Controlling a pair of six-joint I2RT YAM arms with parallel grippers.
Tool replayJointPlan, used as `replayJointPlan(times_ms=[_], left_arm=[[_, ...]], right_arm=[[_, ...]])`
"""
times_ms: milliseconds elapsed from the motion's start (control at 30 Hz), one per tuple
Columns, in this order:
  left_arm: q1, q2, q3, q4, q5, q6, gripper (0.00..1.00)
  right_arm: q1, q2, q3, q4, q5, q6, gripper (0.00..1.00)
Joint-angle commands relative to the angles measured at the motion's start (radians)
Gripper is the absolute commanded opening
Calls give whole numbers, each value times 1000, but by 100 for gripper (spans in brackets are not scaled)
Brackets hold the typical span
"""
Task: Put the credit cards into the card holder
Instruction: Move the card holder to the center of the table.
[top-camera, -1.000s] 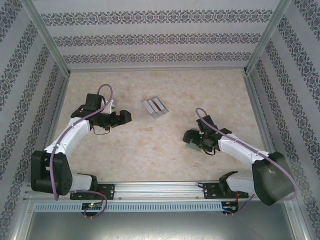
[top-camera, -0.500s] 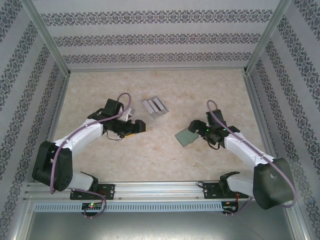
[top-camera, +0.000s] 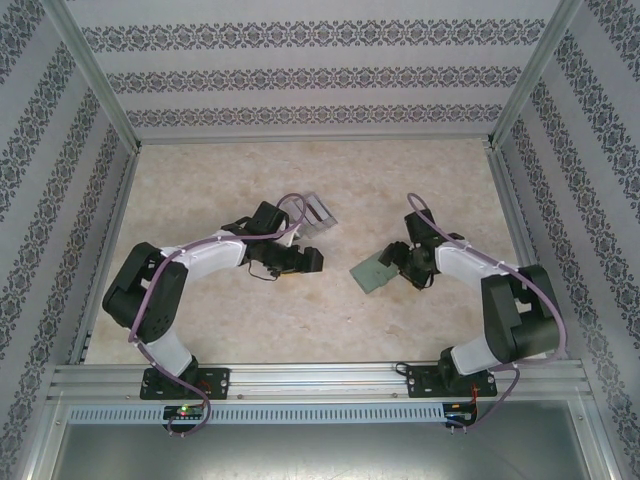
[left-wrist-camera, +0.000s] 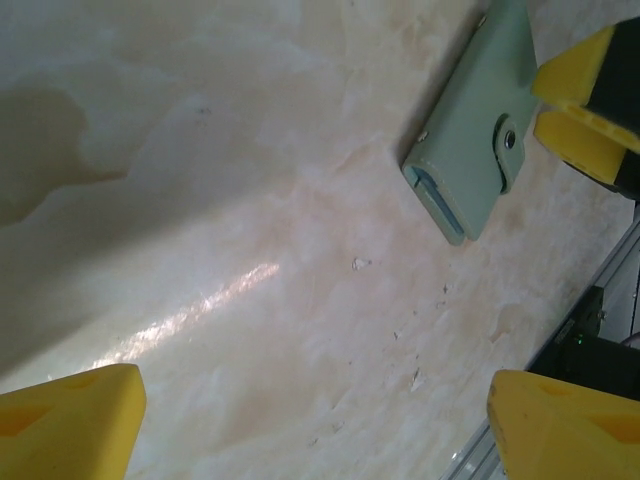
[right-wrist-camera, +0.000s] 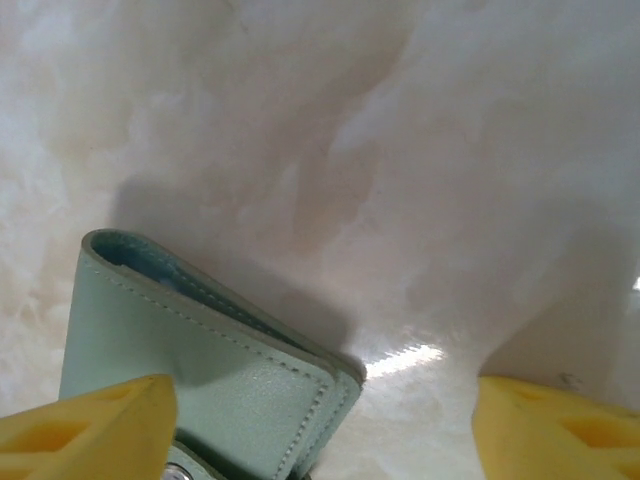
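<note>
Two open tools: left (left-wrist-camera: 315, 425), right (right-wrist-camera: 325, 428)

Legible text, labels, brands, numbers, signs: none for you to enter.
- card holder (left-wrist-camera: 465, 150): plain cover with stitching and a round snap, no lettering you can read.
- walls (top-camera: 300, 75): repeated ornament bands, not writing.
- ribbed stand (top-camera: 312, 212), far centre of the desk (top-camera: 240, 310): too small for you to tell any marking.
</note>
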Motion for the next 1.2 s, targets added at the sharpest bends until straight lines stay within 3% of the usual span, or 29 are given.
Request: replayJointPlan(times_ms=[0, 133, 333, 467, 633, 733, 833, 900, 1067, 1167], left_arm=[[-5, 8, -23, 86, -13, -36, 88], [-6, 2, -65, 124, -42, -41, 88], [-5, 19, -61, 127, -66, -31, 88], [-6, 49, -40, 102, -72, -18, 81], [-6, 79, -29, 90, -103, -24, 69], [-5, 76, -40, 91, -132, -30, 69], [-5, 121, -20, 100, -95, -24, 64], [-5, 143, -19, 130, -54, -46, 53], [-7, 137, -43, 208, -50, -94, 51], [-6, 125, -45, 217, -33, -99, 43]], right_arm=[[128, 103, 59, 311, -231, -21, 70], [194, 109, 88, 304, -210, -16, 64], [215, 115, 97, 324, -207, -27, 56], [222, 160, 124, 356, -272, -25, 49], [240, 173, 132, 351, -270, -32, 51], [250, 170, 126, 324, -258, -25, 54], [264, 199, 122, 328, -254, -35, 54], [267, 217, 119, 357, -277, -14, 53], [280, 236, 115, 400, -283, -6, 53], [287, 237, 98, 469, -315, 24, 53]])
